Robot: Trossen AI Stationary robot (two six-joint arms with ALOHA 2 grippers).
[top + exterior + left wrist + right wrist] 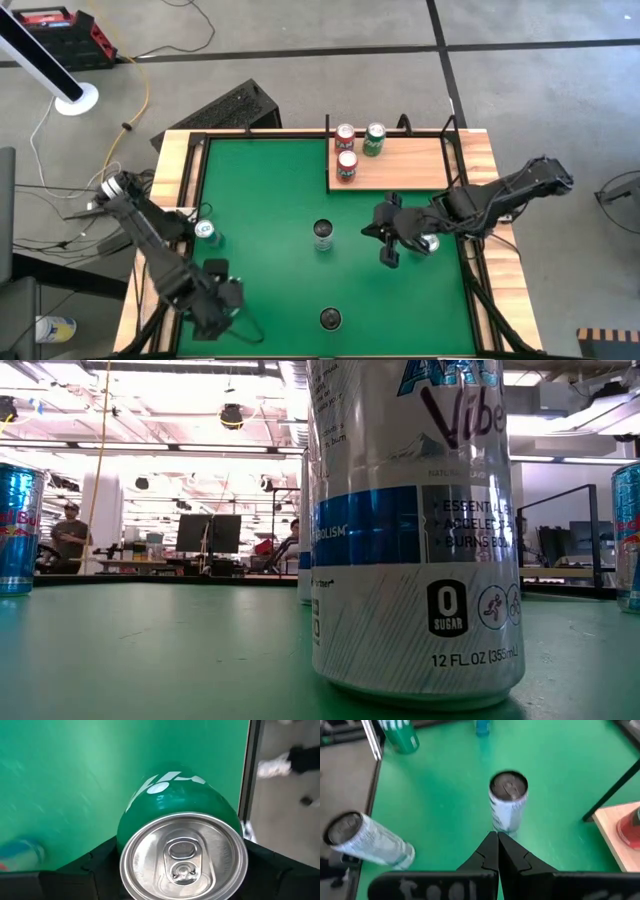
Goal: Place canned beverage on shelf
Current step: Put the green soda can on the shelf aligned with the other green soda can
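My left gripper (pixel 182 870) is near the table's front left corner, shut on a green can (pixel 175 805) whose silver top faces the wrist camera. The can also shows in the right wrist view (pixel 402 737); in the high view the gripper (pixel 218 285) hides it. My right gripper (pixel 497 847) is shut and empty, right of centre (pixel 372 234), pointing at a silver can (pixel 508 802) standing mid-table (pixel 322 235). The pale-wood shelf (pixel 410 165) lies at the far right and carries two red cans (pixel 346 150) and a green can (pixel 374 138). My left gripper has the green can between its two fingers, one on each side of the can's wall just below the top rim (pixel 122 845). The fingers come from above, along the can's height. The can's base is off the felt.
A blue can (pixel 207 232) stands by the left rim near the left arm. A silver can (pixel 330 318) stands near the front edge and fills the low view (pixel 415 530). Another can (pixel 430 242) stands under the right arm. Open felt lies between the cans.
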